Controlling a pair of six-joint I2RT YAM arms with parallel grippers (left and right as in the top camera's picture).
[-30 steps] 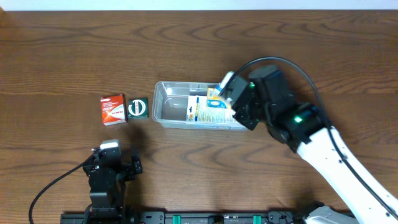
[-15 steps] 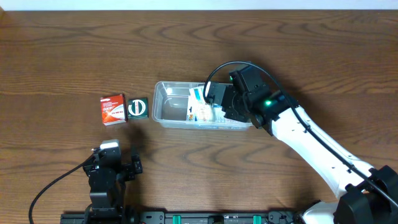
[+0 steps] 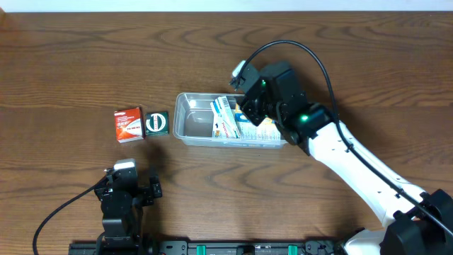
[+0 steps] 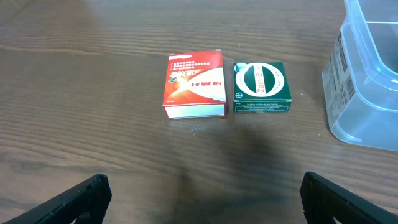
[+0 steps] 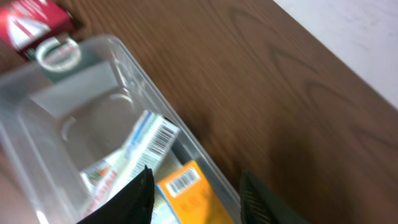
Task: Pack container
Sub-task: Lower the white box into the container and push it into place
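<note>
barcodes (image 5: 165,138) inside container (image 5: 81,93), right wrist only

Light: bright, even, we log only soft shadows | overhead: sharp, small glare spots on the container (image 3: 192,117) | left wrist: crisp, faint dim patch on the table (image 4: 93,74) (toward lower edge) | right wrist: we note blur throughout.

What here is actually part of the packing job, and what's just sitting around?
In the job:
- clear container
- blue-and-white box and orange box inside it
- right end effector, open above them

Lying about:
- red box and green box on the table, perhaps next to be packed
- left end effector, open, holding nothing
</note>
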